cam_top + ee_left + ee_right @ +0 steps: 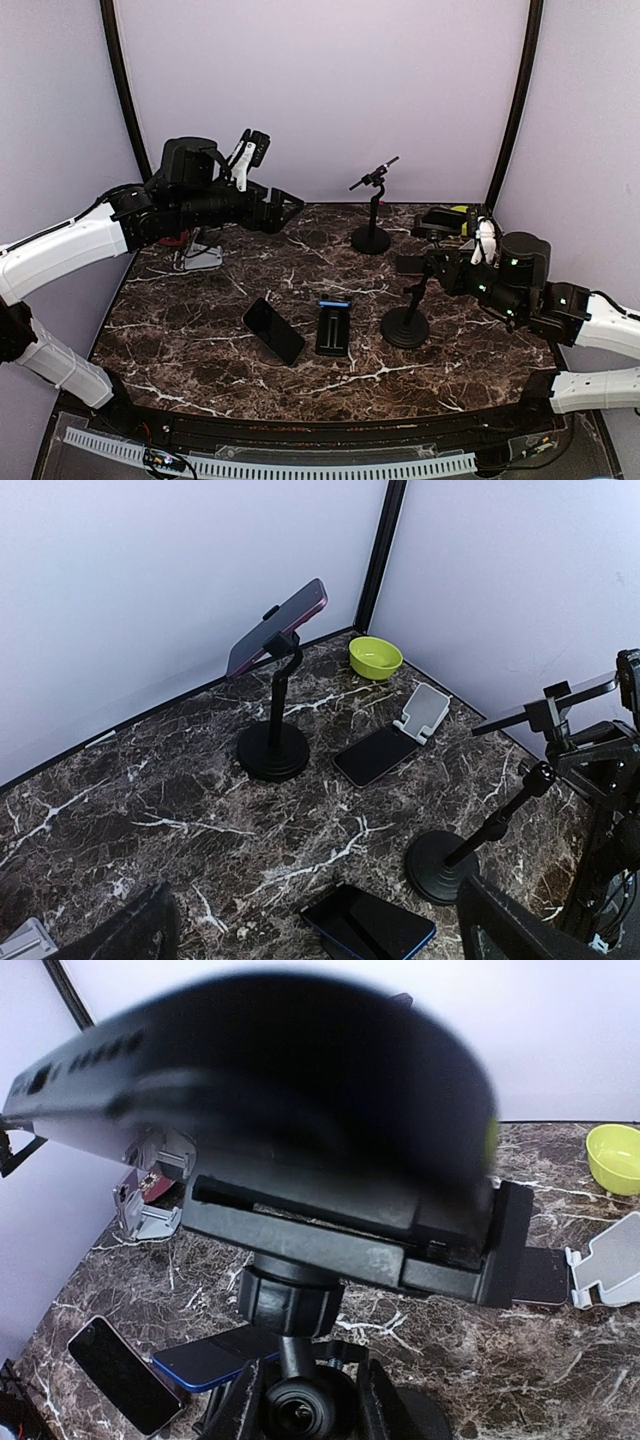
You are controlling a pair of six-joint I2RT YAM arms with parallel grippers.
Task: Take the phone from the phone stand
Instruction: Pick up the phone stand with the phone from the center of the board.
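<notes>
Tabletop foreground: two loose phones (273,330) are laid flat on the tabletop (200,370), well apart from any claw; they are judged not to be the target.
Task's thing: the phone (280,1090) is held crosswise in the clamp of the near stand (440,865), on the right side of the tabletop.
Right claw (440,268): it is brought right up to the phone from the right. Its jaws are at the stand's neck, below the phone; whether they are apart or already closed cannot be told, as the phone fills and blurs the wrist view.
Deciding relation: the phone is met just above the right claw. Its long axis is set across the line of approach, left end tipped upward, so a lift out of the clamp is judged to be called for.
Nearer arm: the right, by far.
Left claw (285,208): it is held high over the left rear, jaws spread wide, nothing between them.
Far back: a second phone (373,175) is carried on the far stand (371,238), unattended.
</notes>
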